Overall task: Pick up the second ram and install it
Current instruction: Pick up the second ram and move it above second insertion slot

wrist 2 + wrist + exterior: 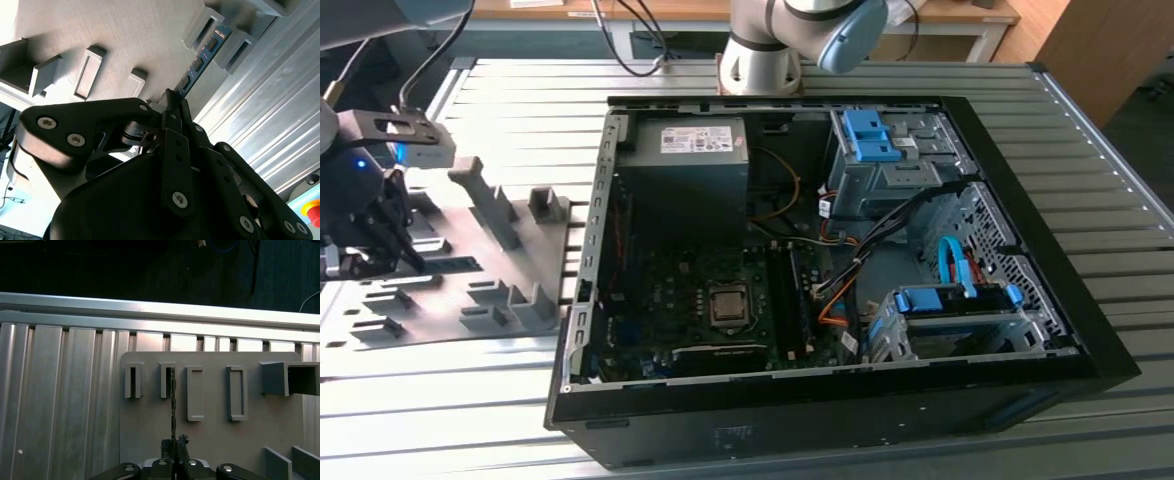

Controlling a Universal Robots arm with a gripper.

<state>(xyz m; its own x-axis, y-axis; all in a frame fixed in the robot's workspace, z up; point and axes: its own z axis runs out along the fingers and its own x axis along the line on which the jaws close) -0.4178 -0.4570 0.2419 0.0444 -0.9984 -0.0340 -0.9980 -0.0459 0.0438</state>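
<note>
Gripper [174, 447] is down over the grey moulded tray [220, 440], its 2 fingers [175, 120] clenched on the near end of the second ram [201, 61]. In both wrist views the stick stands on edge, far end free above the tray. The open computer case [854, 432] lies on the ribbed metal table [1067, 110], toward the exterior view's right of the tray.

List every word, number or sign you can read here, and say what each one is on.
No text can be read clearly.
White label on the power supply: print too small to read.
Small pale mark on the computer case, on its outer panel: too small to read.
second ram: no legible print on its chips.
Grey tray: none.
</note>
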